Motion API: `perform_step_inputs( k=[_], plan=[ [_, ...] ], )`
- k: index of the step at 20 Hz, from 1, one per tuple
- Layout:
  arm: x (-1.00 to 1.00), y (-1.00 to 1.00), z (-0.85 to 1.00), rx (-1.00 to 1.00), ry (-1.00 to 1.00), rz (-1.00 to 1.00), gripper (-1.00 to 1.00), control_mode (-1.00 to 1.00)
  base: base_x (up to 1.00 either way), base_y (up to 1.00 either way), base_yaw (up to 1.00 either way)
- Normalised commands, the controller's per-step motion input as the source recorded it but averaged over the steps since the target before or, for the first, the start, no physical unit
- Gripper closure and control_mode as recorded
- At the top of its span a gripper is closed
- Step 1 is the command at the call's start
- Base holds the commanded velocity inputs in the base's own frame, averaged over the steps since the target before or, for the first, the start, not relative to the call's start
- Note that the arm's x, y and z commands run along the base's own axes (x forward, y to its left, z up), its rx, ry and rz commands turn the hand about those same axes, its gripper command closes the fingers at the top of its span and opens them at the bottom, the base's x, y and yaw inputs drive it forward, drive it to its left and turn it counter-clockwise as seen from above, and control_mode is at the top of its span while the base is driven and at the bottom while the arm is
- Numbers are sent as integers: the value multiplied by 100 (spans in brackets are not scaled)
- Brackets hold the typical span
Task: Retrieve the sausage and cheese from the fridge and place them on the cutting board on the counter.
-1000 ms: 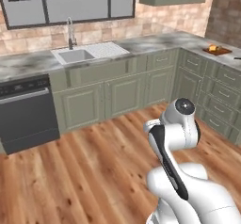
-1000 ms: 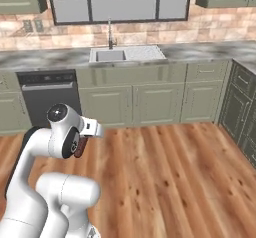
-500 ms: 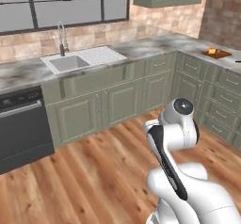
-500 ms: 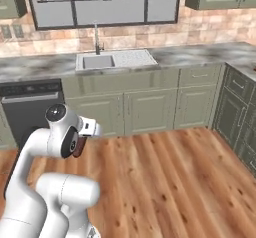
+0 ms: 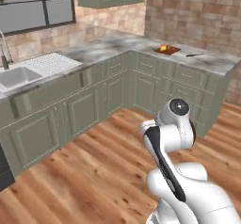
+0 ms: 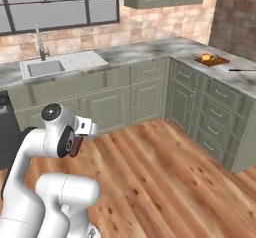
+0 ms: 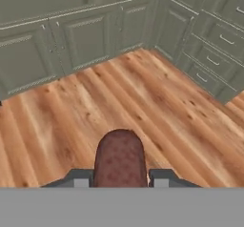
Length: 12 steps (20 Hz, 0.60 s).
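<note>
End effector was clamped on the sausage, whose dark reddish-brown rounded end stood up between the two finger tips in the hand view, with the wooden floor and the pale grey-green cabinets beyond it. In the right base view the arm was folded close to the robot's body, the sausage a dark shape at the hand.

The cutting board lay on the far arm of the counter, well apart from the robot, with the yellow-orange cheese apparently already on it; a dark knife lay just beside it.

The step in hand looked like carrying the sausage across to the board. Doing it well would mean keeping the arm tucked and the grip firm while the base drove, reaching out only once near the corner cabinets, then lowering the sausage onto a bare part of the board, clear of the cheese and away from the edge so it would be less likely to roll off.
</note>
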Motion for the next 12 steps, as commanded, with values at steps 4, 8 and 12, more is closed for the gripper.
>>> perform_step_inputs(
  k=[4, 8, 12],
  plan=[
    [0, 0, 0, 0, 0, 0, 100, 100, 34, 0, -57],
    [0, 0, 0, 0, 0, 0, 100, 100, 38, 0, -54],
    [0, 0, 0, 0, 0, 0, 100, 100, 59, 19, -43]
  ],
)
